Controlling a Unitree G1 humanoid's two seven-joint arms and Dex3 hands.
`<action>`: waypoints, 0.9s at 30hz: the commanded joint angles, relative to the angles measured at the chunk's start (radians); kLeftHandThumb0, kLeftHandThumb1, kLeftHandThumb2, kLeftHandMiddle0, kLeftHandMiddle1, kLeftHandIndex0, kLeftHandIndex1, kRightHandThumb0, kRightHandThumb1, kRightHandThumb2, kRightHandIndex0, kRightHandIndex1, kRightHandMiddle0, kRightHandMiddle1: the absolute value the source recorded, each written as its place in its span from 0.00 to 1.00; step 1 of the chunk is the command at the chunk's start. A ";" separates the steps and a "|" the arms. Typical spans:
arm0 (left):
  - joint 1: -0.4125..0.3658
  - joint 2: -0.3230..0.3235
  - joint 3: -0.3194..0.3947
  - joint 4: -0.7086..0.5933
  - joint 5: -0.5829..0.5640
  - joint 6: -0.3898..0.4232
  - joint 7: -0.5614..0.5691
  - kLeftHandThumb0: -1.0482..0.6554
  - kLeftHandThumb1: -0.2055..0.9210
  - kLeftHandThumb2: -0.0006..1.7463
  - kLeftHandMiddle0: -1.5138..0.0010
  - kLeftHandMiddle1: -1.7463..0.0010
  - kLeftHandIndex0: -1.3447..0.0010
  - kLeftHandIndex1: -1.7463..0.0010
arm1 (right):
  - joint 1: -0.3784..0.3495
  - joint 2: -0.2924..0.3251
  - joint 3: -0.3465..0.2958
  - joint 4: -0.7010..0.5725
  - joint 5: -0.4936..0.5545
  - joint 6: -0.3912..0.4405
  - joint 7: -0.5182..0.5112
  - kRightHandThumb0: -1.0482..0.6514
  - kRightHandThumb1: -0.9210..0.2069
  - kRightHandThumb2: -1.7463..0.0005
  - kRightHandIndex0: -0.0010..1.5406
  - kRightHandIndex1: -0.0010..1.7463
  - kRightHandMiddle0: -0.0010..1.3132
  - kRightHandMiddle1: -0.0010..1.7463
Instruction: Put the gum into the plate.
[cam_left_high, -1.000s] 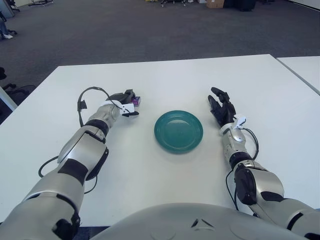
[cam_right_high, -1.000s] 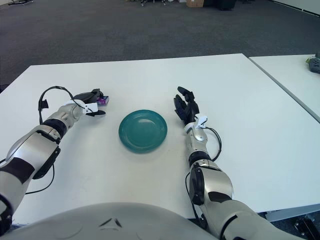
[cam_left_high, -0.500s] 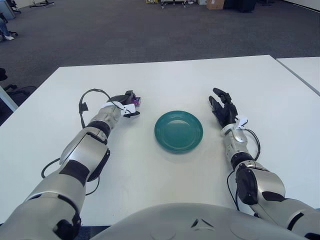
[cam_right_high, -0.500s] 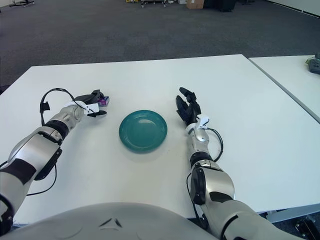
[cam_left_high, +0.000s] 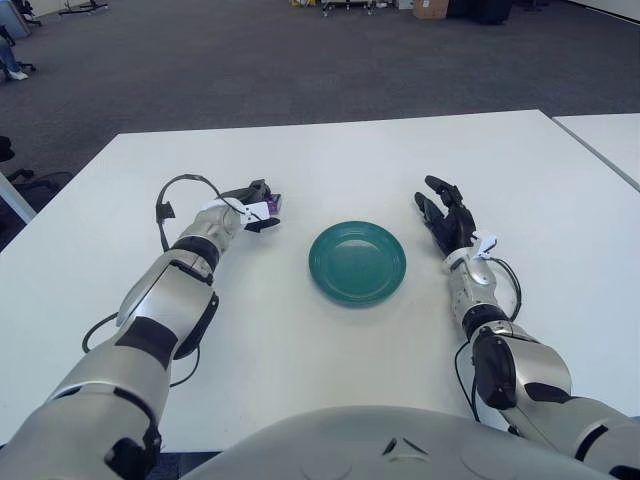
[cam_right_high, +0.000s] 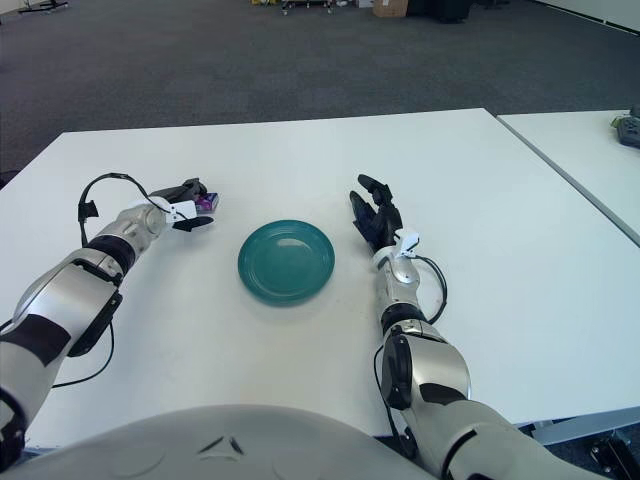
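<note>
Left eye view: broad white rectangular bench (cam_left_high: 330, 160) seen from above, dark grey carpeted floor (cam_left_high: 300, 60) beyond its far edge
Plate: round teal glazed plate (cam_left_high: 357, 262), flat on the bench between the two hands, nothing in it
Gum: small purple pack of gum (cam_left_high: 272, 203), left of the plate and well apart from it, resting on the bench
Left hand: black three-finger left hand (cam_left_high: 250, 205) at the end of the silver forearm, reaching forward and rightward, left of the plate
Left fingers: dark fingers (cam_left_high: 259, 188) open round the gum, pack at the tip of the hand but not yet gripped, with its purple end showing to the right
Left cable: thin black cable (cam_left_high: 170, 200) looping up from the left wrist
Right hand: black three-finger right hand (cam_left_high: 443, 217), just right of the plate, palm turned toward it
Right fingers: spread and pointing away from the robot, holding nothing
Second bench: corner of another white bench (cam_left_high: 610, 135) at the right edge, apart from the main one
Right eye view: same layout; a dark object (cam_right_high: 628, 128) sits on the second bench, too small to identify
</note>
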 joint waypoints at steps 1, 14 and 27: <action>0.115 -0.042 -0.033 0.064 0.020 0.024 -0.220 0.11 1.00 0.27 0.79 0.48 0.90 0.24 | 0.071 0.000 -0.021 0.058 0.030 0.056 0.007 0.27 0.03 0.79 0.27 0.01 0.00 0.46; 0.117 -0.058 -0.060 0.068 0.039 0.027 -0.303 0.07 1.00 0.28 0.83 0.36 0.92 0.23 | 0.070 -0.012 -0.034 0.068 0.030 0.067 0.008 0.27 0.03 0.80 0.26 0.00 0.00 0.42; 0.113 -0.069 -0.056 0.070 0.031 0.066 -0.362 0.00 1.00 0.28 0.80 0.55 0.92 0.32 | 0.069 -0.019 -0.046 0.066 0.040 0.070 0.022 0.27 0.02 0.80 0.26 0.00 0.00 0.42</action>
